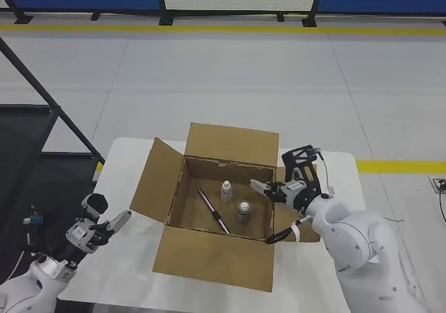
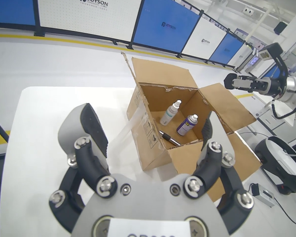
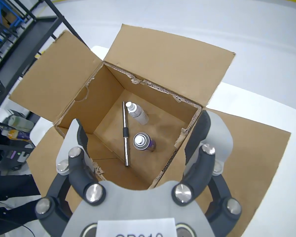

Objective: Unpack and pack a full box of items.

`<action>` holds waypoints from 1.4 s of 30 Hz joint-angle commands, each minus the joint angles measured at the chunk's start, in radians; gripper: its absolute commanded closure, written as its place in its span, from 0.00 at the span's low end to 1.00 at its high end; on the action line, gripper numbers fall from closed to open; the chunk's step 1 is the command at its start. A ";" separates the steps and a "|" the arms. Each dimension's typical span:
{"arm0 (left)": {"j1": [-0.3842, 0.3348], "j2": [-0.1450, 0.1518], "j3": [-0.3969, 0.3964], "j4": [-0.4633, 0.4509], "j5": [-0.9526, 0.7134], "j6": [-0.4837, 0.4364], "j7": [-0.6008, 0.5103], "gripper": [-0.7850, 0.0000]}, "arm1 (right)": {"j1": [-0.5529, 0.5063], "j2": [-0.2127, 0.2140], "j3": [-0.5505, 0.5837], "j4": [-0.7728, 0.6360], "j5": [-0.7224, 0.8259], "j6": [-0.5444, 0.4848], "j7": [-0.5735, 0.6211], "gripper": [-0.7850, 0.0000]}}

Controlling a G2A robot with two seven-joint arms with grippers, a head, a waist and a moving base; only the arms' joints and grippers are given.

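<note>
Open brown cardboard box (image 1: 215, 258): its right-side flap is mostly covered by the right gripper (image 1: 262, 211) and arm in the top view. Silver metal rod with black grip (image 2: 169, 139): partly hidden behind the box's near wall in the left wrist view. White spray bottle (image 3: 137, 114) and purple aerosol can (image 3: 144, 143): label print too small to tell.

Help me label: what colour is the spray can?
Spray can is purple; left wrist view shows best.

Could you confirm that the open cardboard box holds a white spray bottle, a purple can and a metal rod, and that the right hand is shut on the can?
Not quite: the right wrist view shows the right hand open and empty above the cardboard box. The white spray bottle, purple can and metal rod are inside it.
</note>
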 commanded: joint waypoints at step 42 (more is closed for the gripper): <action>-0.275 0.022 0.413 0.038 -0.046 0.117 -0.400 0.00 | 0.266 0.115 0.065 0.491 0.905 -0.388 0.505 0.00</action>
